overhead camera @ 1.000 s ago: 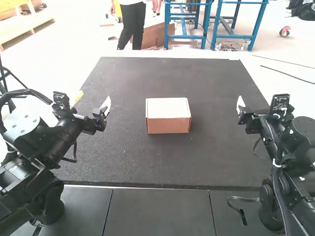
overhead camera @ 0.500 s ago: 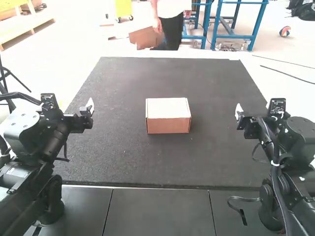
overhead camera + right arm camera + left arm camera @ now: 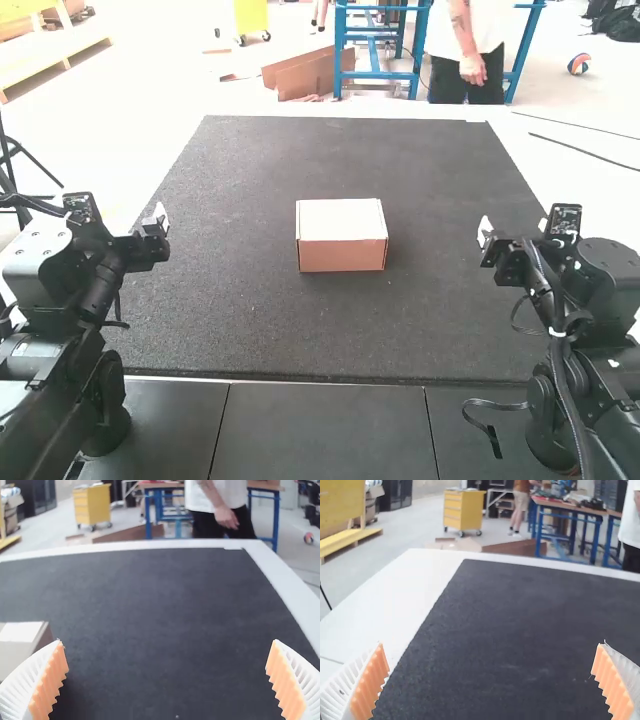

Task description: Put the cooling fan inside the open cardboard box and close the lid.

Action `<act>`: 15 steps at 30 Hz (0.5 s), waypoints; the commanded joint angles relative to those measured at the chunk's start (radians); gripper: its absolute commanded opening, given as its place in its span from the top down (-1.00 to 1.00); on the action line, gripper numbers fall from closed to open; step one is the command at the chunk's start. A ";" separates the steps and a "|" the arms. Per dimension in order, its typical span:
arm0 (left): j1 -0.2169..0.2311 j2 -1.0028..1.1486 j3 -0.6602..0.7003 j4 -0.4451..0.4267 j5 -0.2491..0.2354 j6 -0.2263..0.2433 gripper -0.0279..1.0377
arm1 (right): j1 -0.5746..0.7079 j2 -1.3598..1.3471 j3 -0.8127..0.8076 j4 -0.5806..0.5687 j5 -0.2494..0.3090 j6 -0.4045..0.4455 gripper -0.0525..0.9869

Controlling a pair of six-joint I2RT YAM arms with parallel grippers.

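Bright, even light pushes the white table surface toward glare; the cardboard box casts a faint shadow.

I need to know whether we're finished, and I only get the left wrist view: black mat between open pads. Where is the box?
Observer: The box stands at the middle of the mat.
Operator: Open or shut?
Observer: Shut; its lid lies flat on top.
Operator: Where is the right tool?
Observer: The right tool hangs open near the mat's right edge, apart from the box.
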 commanded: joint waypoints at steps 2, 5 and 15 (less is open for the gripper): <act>0.005 -0.020 -0.009 0.002 0.017 0.041 -0.85 | -0.017 -0.010 -0.004 -0.006 0.028 0.023 -0.85; 0.003 -0.020 -0.009 -0.004 0.034 0.065 -0.86 | -0.017 -0.010 -0.005 -0.014 0.028 0.022 -0.85; 0.005 -0.020 -0.007 -0.032 0.060 0.098 -0.86 | -0.017 -0.010 -0.005 -0.020 0.029 0.022 -0.85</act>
